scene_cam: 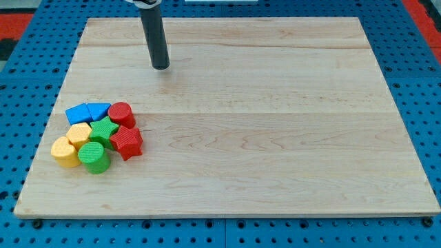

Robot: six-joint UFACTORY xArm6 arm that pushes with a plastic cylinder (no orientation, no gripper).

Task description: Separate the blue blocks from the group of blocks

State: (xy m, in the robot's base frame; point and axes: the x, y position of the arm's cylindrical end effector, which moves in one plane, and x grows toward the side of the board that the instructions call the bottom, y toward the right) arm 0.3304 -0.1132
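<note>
Several blocks sit packed together at the view's lower left of the wooden board (275, 124). Two blue blocks lie at the group's top: a blue cube-like block (78, 114) on the left and a blue triangular block (99, 110) right of it. A red cylinder (121, 113) is next to the triangular one. Below are a green star (105, 130), a red star-like block (127, 142), a yellow hexagonal block (78, 133), a yellow block (65, 152) and a green cylinder (94, 157). My tip (160, 67) is well above and to the right of the group, touching no block.
The board rests on a blue pegboard (27, 76) that surrounds it. The board's left edge runs close to the block group.
</note>
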